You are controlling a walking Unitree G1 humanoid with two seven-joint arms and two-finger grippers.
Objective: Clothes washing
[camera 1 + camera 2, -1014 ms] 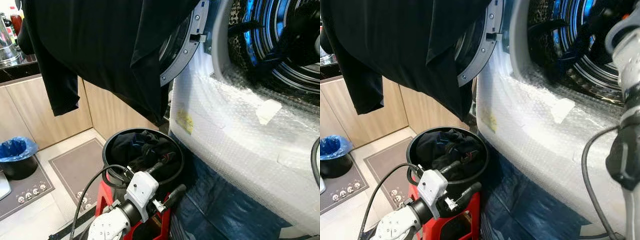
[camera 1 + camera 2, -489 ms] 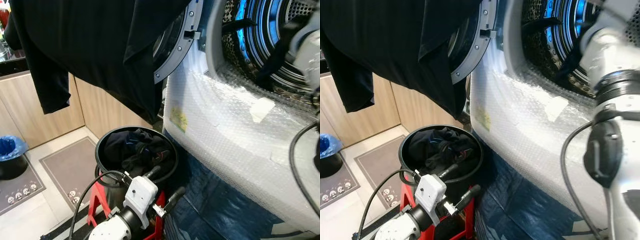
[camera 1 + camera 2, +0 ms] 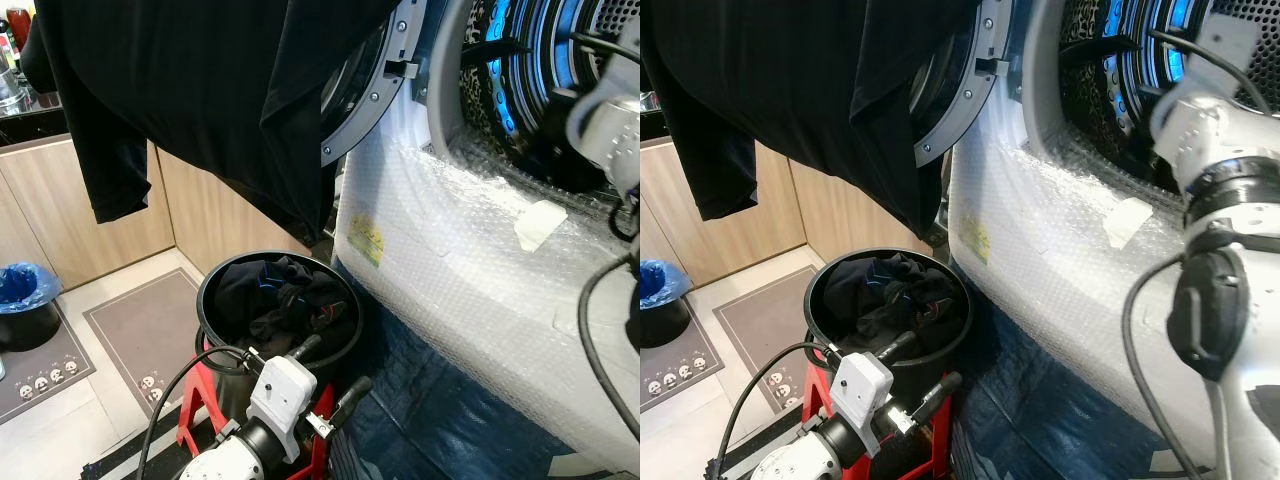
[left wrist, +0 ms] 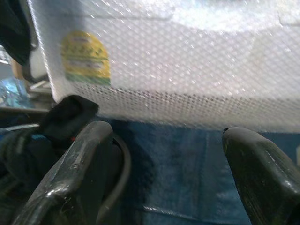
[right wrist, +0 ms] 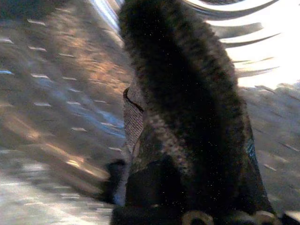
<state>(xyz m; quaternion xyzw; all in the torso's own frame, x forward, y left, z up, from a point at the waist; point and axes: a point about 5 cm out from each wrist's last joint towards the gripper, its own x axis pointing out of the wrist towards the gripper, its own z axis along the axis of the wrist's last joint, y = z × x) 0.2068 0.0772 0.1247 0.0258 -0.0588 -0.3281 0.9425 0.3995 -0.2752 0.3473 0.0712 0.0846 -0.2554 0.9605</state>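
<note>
The right gripper [image 5: 187, 140], clenched on a dark garment [image 5: 183, 93], has reached into the drum [image 3: 1160, 70]; the left gripper [image 4: 164, 154] hangs released.

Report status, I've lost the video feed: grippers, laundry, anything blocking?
Right gripper inside drum, shut on dark garment. Left gripper open over laundry bucket. Black shirt hangs on door, not blocking.

Down on the tiled floor [image 3: 120, 400]: a grey mat [image 3: 140, 330] lies flat beside the red stool [image 3: 200, 405], which carries the black bucket [image 3: 215, 310] of dark clothes [image 3: 280, 300]. Blue sheeting [image 3: 420, 400] spreads under the bubble-wrapped washing machine [image 3: 470, 260]. A blue-lined bin [image 3: 30, 310] sits by the wooden cabinets.
</note>
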